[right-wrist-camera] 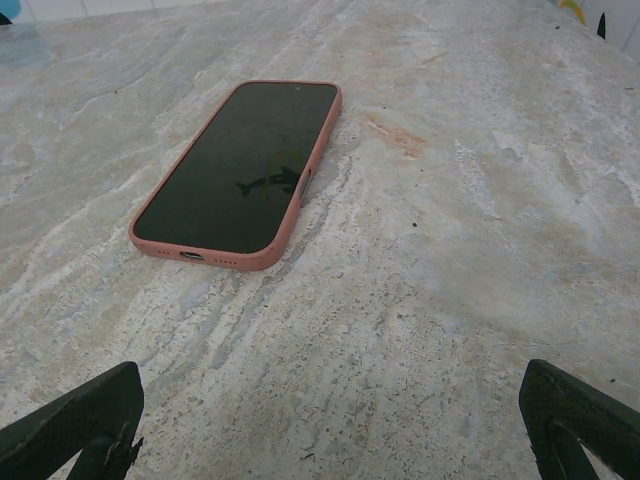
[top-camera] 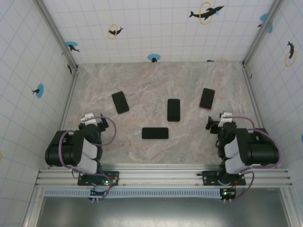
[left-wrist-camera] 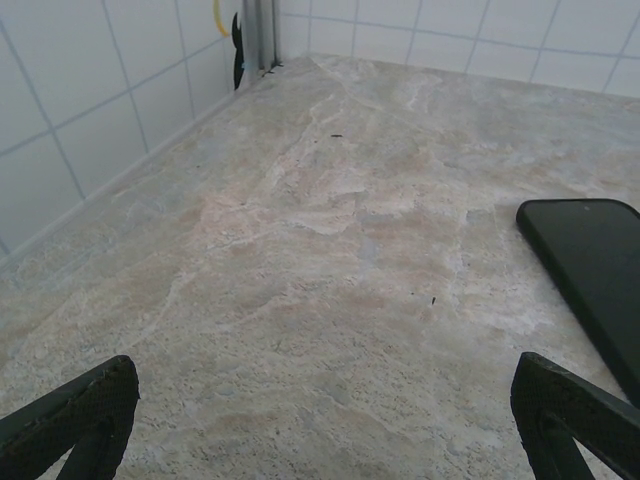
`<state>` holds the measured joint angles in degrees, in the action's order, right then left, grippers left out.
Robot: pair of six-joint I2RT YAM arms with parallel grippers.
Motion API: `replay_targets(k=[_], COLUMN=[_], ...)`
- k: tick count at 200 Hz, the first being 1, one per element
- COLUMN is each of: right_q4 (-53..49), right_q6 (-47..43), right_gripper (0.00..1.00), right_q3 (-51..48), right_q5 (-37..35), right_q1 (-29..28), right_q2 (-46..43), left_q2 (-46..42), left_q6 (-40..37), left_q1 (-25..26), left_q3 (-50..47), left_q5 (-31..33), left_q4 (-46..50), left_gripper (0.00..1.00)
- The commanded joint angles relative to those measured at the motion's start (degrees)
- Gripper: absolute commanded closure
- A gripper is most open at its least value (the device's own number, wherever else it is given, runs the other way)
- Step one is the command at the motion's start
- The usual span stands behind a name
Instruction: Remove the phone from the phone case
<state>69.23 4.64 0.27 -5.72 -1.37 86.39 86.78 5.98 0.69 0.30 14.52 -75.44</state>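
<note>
Evidently at the approach step, left jaws and right jaws gape wide, empty; reaching a black phone (right-wrist-camera: 240, 170) likely comes next.

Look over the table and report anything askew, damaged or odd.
Nothing stands out. The pink-cased phone and three black phones lie flat on the table, apart from one another, each turned a different way, but none looks damaged, and nothing is spilled.
</note>
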Motion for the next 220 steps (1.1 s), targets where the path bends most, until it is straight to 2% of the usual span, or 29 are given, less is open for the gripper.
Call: replay_targets(k=[1, 19, 28, 61, 76, 88, 125, 159, 186, 205, 220], right_q4=[4.2, 3.5, 0.7, -18.1, -26.0, -30.4, -46.7, -58.6, -61.2, -61.9, -62.3], right_q6=[0.8, 1.1, 0.7, -0.4, 0.8, 1.7, 2.6, 3.9, 5.7, 6.4, 6.7], right_gripper=[0.01, 0.01, 0.01, 0.01, 0.01, 0.01, 0.01, 0.01, 0.01, 0.01, 0.01], right_q3=[-1.0, -0.9, -0.1, 6.5, 10.2, 13.2, 24.8, 35.7, 39.9, 42.0, 43.4], right_q5=[0.2, 0.2, 0.5, 3.8, 6.8, 10.6, 20.8, 28.8, 31.0, 31.0, 30.9], right_q1=[0.5, 0.8, 0.7, -0.6, -0.9, -1.3, -5.6, -11.1, -15.1, -17.7, -19.1], right_q2=[0.4, -0.8, -2.7, -13.5, -16.8, -18.2, -17.9, -13.4, -10.7, -9.0, -7.6], left_q2=[-0.1, -0.9, -2.9, -15.0, -17.4, -17.7, -10.5, -3.2, 3.5, 9.5, 12.9], left_q6=[-1.0, -0.6, -0.4, 1.0, 3.5, 5.1, 17.0, 23.3, 27.3, 27.7, 27.3], left_q1=[-0.3, -0.2, -0.2, 0.5, 0.6, 0.8, 3.3, 6.7, 9.7, 12.4, 13.1], left_q3=[-1.2, -1.0, -0.2, 10.4, 19.8, 25.7, 43.2, 51.6, 57.7, 63.7, 65.4], left_q5=[-0.9, 0.7, 1.4, 1.5, 0.0, -2.3, -4.1, -6.0, -5.1, -3.3, -2.5], left_q4=[0.0, -0.1, 3.6, 29.7, 44.8, 52.9, 74.8, 83.9, 90.3, 97.3, 98.7], left_gripper=[0.02, 0.02, 0.02, 0.02, 0.02, 0.02, 0.02, 0.02, 0.02, 0.02, 0.02])
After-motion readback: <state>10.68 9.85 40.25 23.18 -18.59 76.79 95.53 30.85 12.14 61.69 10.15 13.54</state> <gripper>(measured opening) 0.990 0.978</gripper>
